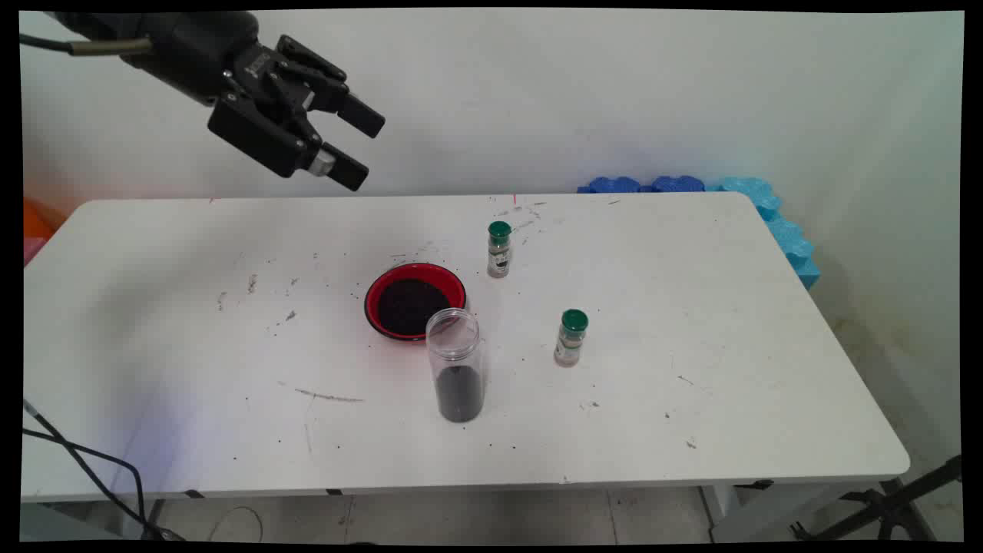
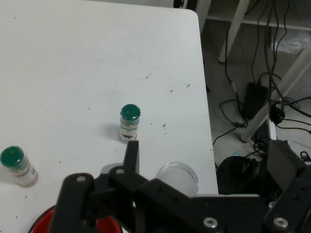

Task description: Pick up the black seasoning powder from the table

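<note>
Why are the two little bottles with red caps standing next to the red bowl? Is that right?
Not quite: the caps are green, not red. The main view shows both little bottles standing upright on the white table near the red bowl, each with a green cap.

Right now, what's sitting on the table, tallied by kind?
Green-capped spice bottles: 2
Red bowl of dark grains: 1
Clear open jar, part-filled with dark grains: 1
Total: 4
</note>
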You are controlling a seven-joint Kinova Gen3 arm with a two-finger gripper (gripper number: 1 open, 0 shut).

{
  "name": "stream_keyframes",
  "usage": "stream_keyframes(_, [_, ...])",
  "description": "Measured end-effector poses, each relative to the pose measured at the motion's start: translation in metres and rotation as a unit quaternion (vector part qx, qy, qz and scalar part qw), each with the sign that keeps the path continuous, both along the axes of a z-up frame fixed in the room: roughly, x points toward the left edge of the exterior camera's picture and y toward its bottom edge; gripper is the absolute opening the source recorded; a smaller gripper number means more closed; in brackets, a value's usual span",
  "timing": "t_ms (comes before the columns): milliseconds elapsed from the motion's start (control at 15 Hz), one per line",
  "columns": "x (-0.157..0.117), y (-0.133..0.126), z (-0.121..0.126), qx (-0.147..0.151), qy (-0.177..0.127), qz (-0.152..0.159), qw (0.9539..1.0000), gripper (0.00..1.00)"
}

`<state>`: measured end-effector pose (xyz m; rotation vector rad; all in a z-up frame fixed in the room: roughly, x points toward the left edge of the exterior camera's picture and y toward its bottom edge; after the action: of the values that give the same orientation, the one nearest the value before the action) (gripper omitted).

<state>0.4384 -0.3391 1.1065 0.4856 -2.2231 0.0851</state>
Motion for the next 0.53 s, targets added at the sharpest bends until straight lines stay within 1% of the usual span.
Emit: stream_keyframes(533, [0.0093, 0.0087, -0.0085, 0.001, -0.012, -0.006, 0.9999, 1.0])
